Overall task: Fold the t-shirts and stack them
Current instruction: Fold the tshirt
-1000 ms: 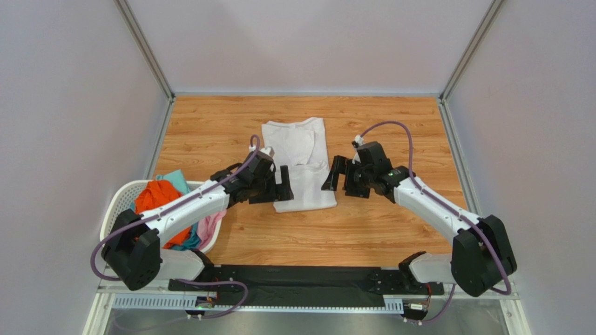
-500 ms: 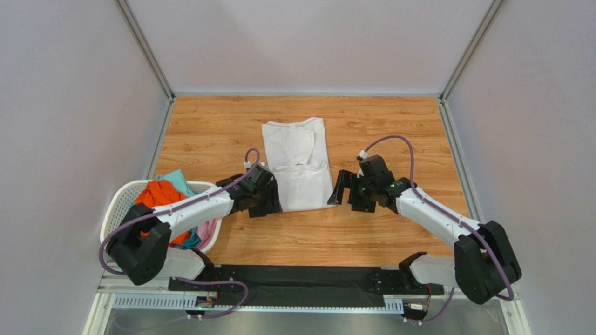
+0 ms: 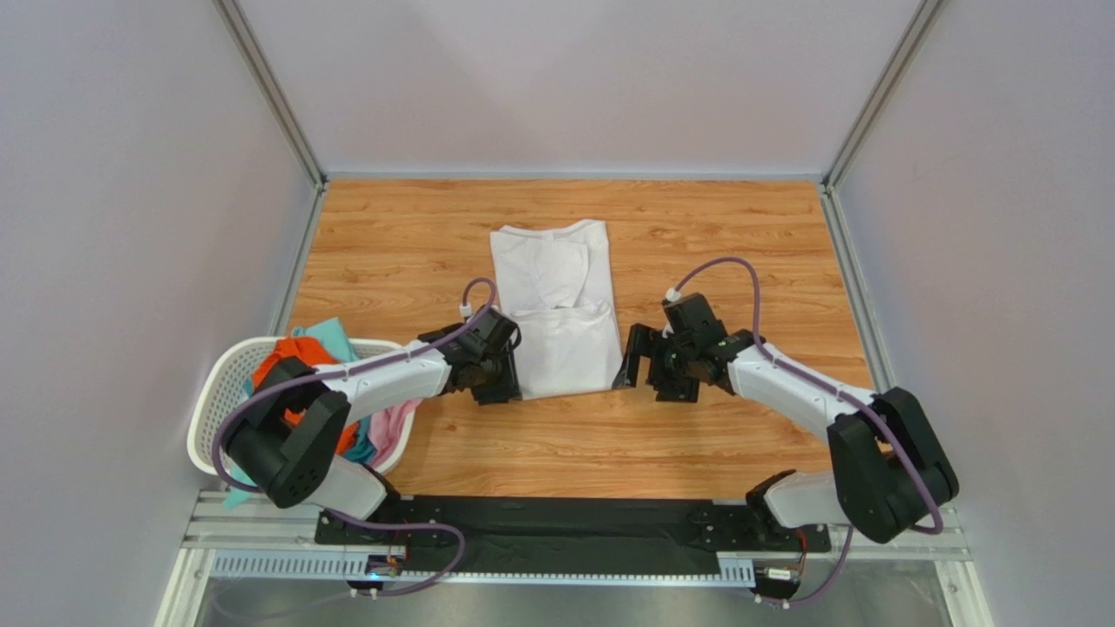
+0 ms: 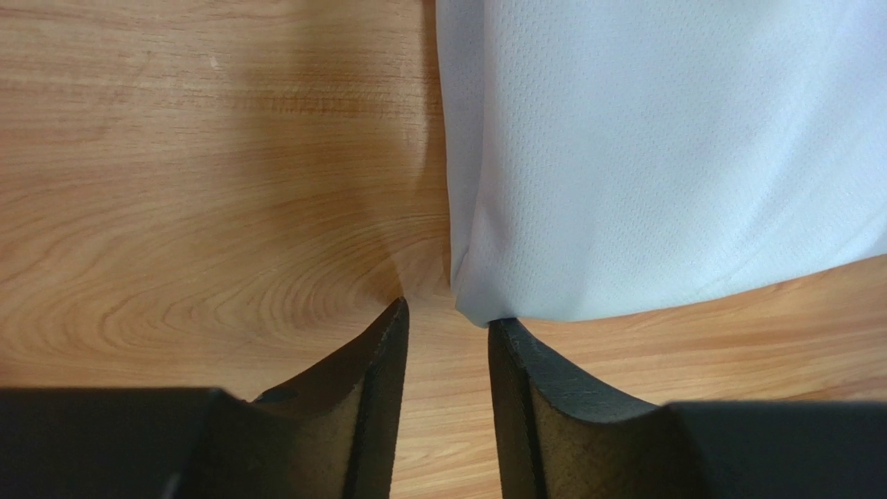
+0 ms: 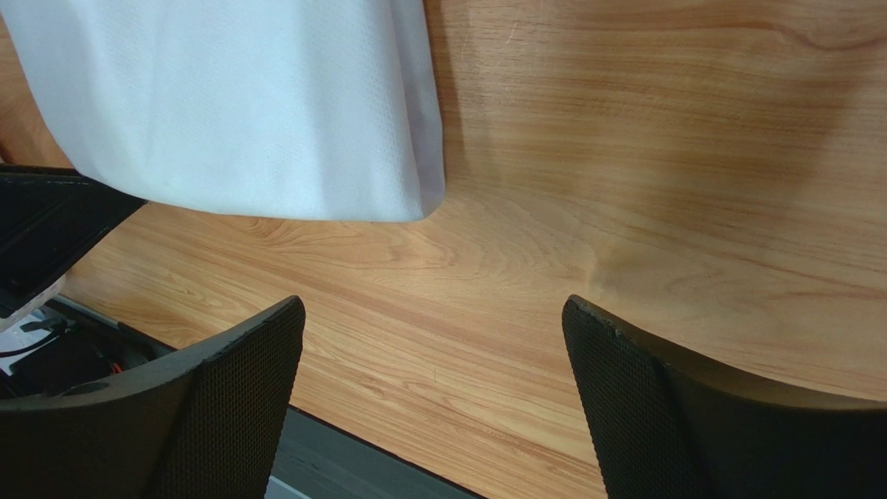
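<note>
A plain white t-shirt point(image 3: 556, 307) lies folded into a long strip in the middle of the table. My left gripper point(image 3: 505, 379) sits low at its near left corner. In the left wrist view the shirt point(image 4: 666, 156) has its corner touching the right fingertip point(image 4: 510, 338). The left gripper point(image 4: 448, 312) has narrowed jaws with a gap and the shirt's corner just between their tips. My right gripper point(image 3: 639, 362) is just off the near right corner, open wide. In the right wrist view that gripper point(image 5: 432, 301) is over bare wood, short of the shirt point(image 5: 239, 104).
A white perforated basket point(image 3: 216, 392) stands at the near left, beside the left arm. It holds an orange shirt point(image 3: 291, 359), a teal shirt point(image 3: 327, 337) and a pink shirt point(image 3: 393, 425). Grey walls close in the table on three sides.
Both grippers have come down and toward the near edge, to the shirt's near corners. The left jaws have narrowed a lot. The right jaws have stayed wide.
</note>
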Available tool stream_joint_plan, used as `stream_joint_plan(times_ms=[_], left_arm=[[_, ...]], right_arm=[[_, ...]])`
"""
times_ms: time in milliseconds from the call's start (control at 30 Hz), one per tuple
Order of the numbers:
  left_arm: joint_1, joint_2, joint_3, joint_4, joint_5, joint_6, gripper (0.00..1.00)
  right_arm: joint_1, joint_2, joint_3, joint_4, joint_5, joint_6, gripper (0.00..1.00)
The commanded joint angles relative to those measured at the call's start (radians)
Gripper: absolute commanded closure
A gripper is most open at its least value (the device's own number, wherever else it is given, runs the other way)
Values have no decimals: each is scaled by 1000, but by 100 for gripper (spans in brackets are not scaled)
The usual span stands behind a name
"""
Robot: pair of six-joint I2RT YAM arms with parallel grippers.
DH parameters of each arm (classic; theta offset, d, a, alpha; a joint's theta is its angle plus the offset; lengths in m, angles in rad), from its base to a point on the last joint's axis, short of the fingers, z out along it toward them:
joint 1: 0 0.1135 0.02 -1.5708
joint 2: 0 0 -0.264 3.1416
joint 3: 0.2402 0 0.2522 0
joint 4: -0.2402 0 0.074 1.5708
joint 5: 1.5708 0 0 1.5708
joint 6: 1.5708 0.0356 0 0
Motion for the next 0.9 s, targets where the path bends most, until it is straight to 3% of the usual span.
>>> stream_joint_plan(times_ms=[0, 133, 233, 400, 633, 767, 867], left_arm=[[4, 32, 29, 53, 20, -1, 62], [4, 66, 32, 60, 26, 2, 77], [4, 77, 30, 59, 26, 2, 99], [4, 73, 26, 45, 26, 1, 100], [4, 66, 12, 54, 26, -4, 100], [4, 52, -2, 59, 59, -7, 100], [4, 34, -20, 63, 66, -11, 100]], right_arm=[[2, 47, 48, 48, 3, -16, 5], [11, 104, 75, 66, -3, -31, 14], [17, 147, 92, 85, 6, -37, 20], [17, 211, 123, 92, 26, -54, 32], [30, 255, 119, 109, -11, -59, 61], [33, 267, 117, 115, -38, -73, 70], [40, 256, 109, 118, -60, -76, 85]])
